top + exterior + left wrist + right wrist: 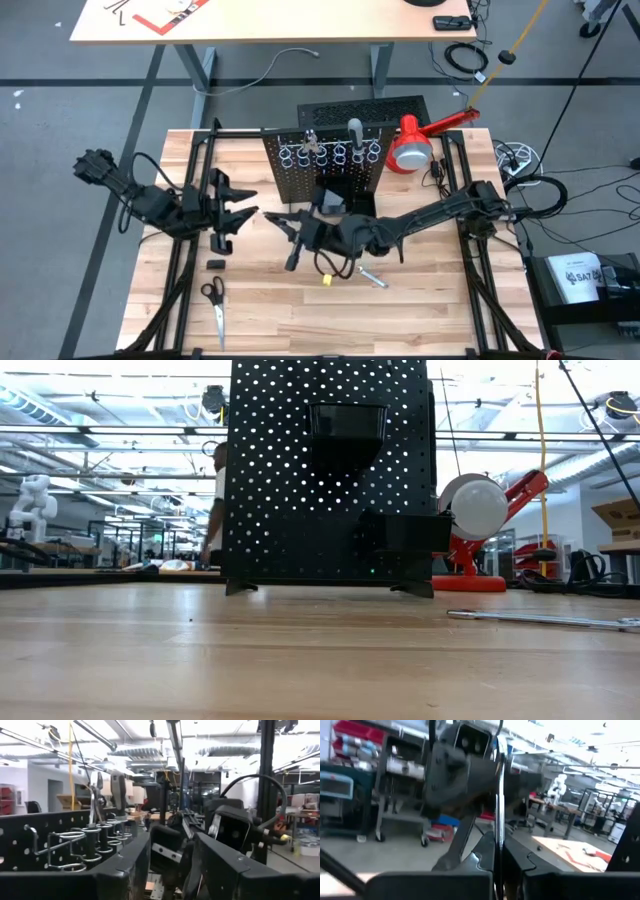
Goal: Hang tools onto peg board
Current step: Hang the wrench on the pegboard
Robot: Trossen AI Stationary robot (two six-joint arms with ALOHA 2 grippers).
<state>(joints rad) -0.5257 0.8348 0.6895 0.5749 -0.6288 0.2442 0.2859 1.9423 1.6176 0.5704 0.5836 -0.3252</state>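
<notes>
1. The right gripper (pixel 285 222) sits in the middle of the table, in front of the peg board (pixel 325 160). Its fingers are shut tight on a thin silver wrench (pixel 498 815)
2. The left gripper (pixel 243 203) is just beside it, fingers apart, holding nothing
3. The peg board stands upright with tools in its silver rings (pixel 335 153)
4. Scissors (pixel 214 305) and another wrench (pixel 372 276) lie on the table (pixel 420 310)
</notes>
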